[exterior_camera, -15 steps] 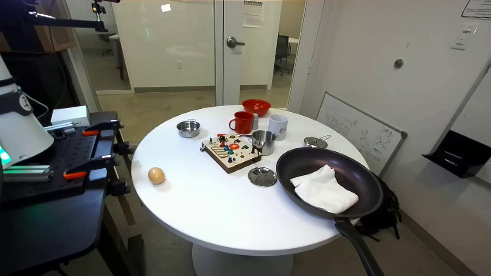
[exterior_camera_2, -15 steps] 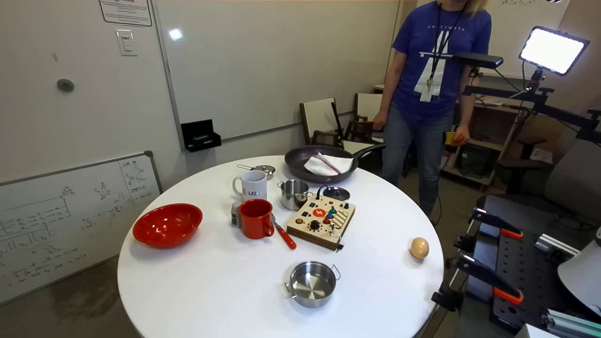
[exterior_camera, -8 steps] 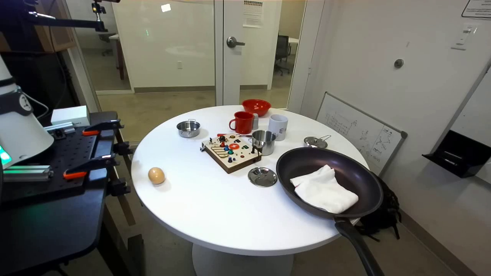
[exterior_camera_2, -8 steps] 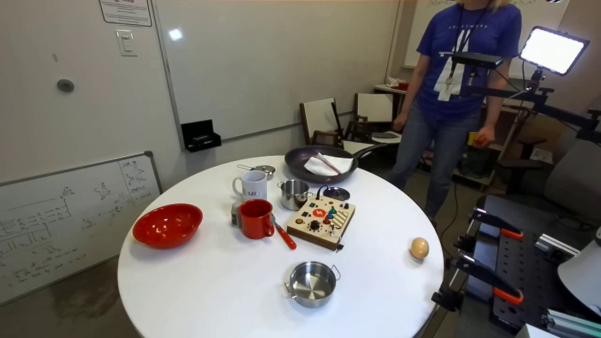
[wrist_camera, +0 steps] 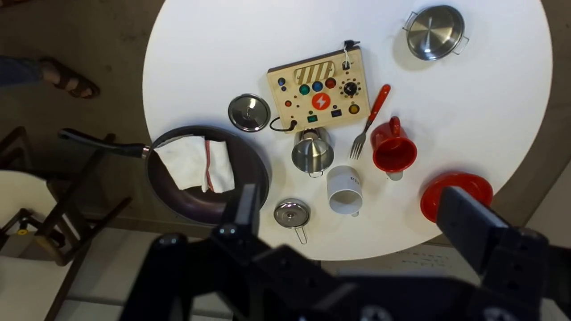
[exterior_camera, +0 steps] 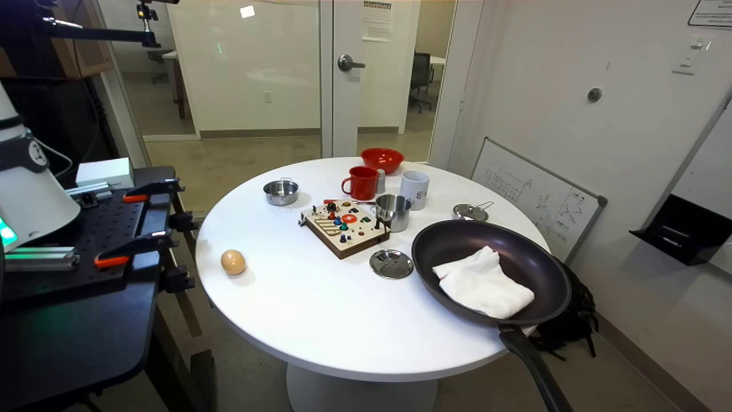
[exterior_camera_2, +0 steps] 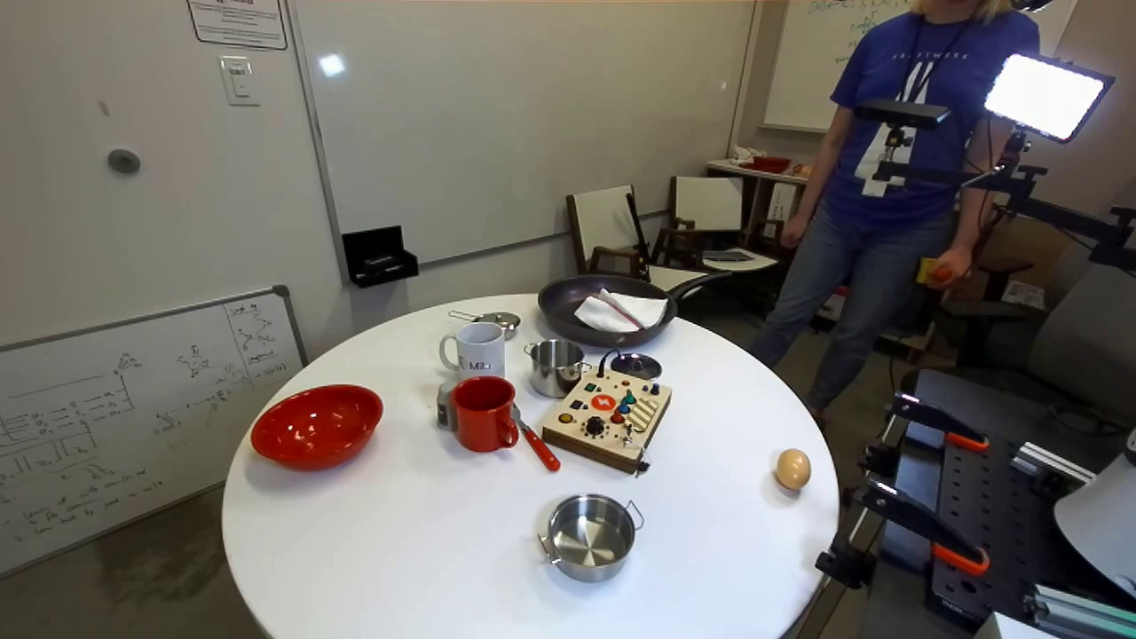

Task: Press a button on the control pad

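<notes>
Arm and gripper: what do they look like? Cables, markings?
The visible part of the arm is white and flared, with a dark grey cap, a round pale marking too small to read and a green light; a pale cable shows beside it. The gripper is black, with angular links and shiny screws; the jaws have flat grey inner faces.

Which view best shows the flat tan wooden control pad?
The wrist view: there the control pad appears largest, its whole face seen from above. Both exterior views also show that face, but smaller and slanted.
</notes>
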Controlling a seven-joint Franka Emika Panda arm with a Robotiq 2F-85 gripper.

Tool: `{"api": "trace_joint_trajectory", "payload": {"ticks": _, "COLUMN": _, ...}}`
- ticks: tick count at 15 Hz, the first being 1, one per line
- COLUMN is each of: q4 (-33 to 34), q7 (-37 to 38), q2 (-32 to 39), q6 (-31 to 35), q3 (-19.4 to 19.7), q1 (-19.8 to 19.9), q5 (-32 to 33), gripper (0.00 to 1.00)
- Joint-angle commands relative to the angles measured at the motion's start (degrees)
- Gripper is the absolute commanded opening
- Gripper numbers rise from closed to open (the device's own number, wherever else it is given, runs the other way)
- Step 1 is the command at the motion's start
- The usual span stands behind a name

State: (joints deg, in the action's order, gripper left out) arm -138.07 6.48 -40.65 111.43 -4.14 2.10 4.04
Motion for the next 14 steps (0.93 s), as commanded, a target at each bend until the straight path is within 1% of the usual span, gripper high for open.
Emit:
{"api": "trace_joint_trajectory", "payload": {"ticks": 1, "q4": 1.55, "q7": -2.01, "q2": 5.13, "q6": 1.83, "q3": 0.88, "q1": -0.53, "q5": 0.93, "gripper": 1.0}}
{"api": "trace_joint_trajectory", "payload": {"ticks": 3, "q4": 2.53, "q7": -5.69, "q2": 9.12, "q6": 2.12, "q3": 2.19, "q1": -1.84, "q5": -0.37, "gripper": 1.0}}
{"api": "trace_joint_trajectory", "payload": {"ticks": 5, "q4": 2.51, "q7": -5.42, "q2": 13.49, "q6": 6.9, "q3": 1.07, "q1": -0.88, "q5": 2.68, "gripper": 1.0}}
{"api": "trace_joint_trajectory", "payload": {"ticks": 9, "q4": 4.74, "q7": -5.84, "q2": 24.21, "q6": 11.33, "q3": 1.33, "q1": -1.28, "q5": 3.29, "gripper": 1.0}}
{"api": "trace_joint_trajectory", "payload": {"ticks": 10, "q4": 5.33, "q7": -4.8, "q2": 27.22, "q6": 12.87, "q3": 0.91, "q1": -0.76, "q5": 4.88, "gripper": 1.0}}
{"api": "trace_joint_trajectory", "payload": {"ticks": 12, "q4": 6.67, "q7": -4.57, "q2": 32.15, "q6": 15.37, "q3": 1.26, "q1": -0.57, "q5": 6.46, "gripper": 1.0}}
{"api": "trace_joint_trajectory", "payload": {"ticks": 13, "q4": 7.64, "q7": -4.06, "q2": 34.42, "q6": 16.11, "q3": 1.42, "q1": -0.49, "q5": 7.14, "gripper": 1.0}}
{"api": "trace_joint_trajectory", "payload": {"ticks": 14, "q4": 9.12, "q7": -4.28, "q2": 36.89, "q6": 15.2, "q3": 1.93, "q1": -0.39, "q5": 6.91, "gripper": 1.0}}
